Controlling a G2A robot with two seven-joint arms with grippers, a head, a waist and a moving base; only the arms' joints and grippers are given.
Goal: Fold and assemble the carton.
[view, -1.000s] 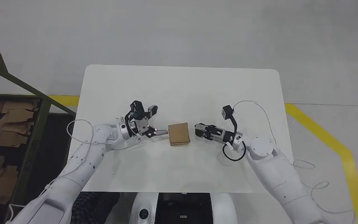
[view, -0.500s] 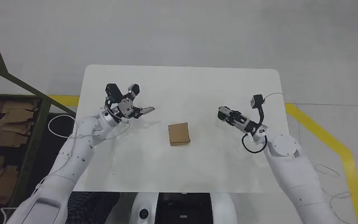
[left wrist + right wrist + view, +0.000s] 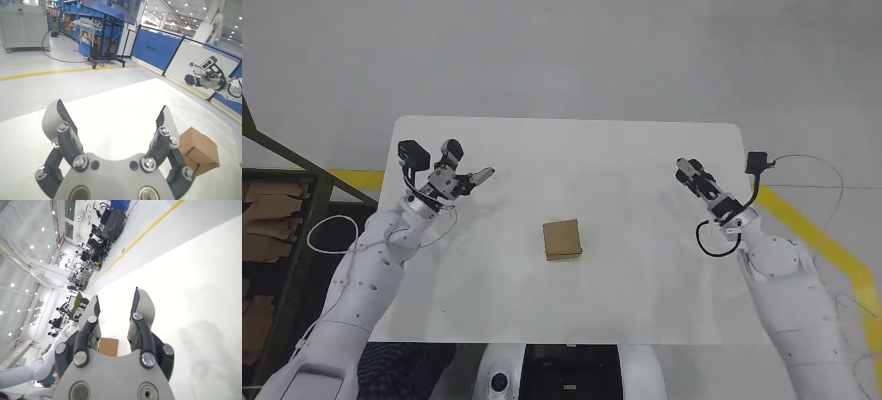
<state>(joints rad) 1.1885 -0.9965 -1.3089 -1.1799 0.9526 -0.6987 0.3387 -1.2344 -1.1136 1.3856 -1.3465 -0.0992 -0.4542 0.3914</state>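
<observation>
Left pincer [image 3: 470, 164], right pincer [image 3: 688, 167] farther edgeward

Your right gripper [image 3: 116, 294] hangs over the white worktop [image 3: 189, 275], jaws parted with nothing between them. Past its base you see the brown carton [image 3: 107, 346], apart from it and seemingly closed, though partly hidden.

Factory hall: racks of blue bins [image 3: 72, 10], yellow floor lines [image 3: 47, 73], blue partition panels [image 3: 157, 47], rows of ceiling lights [image 3: 186, 4].
</observation>
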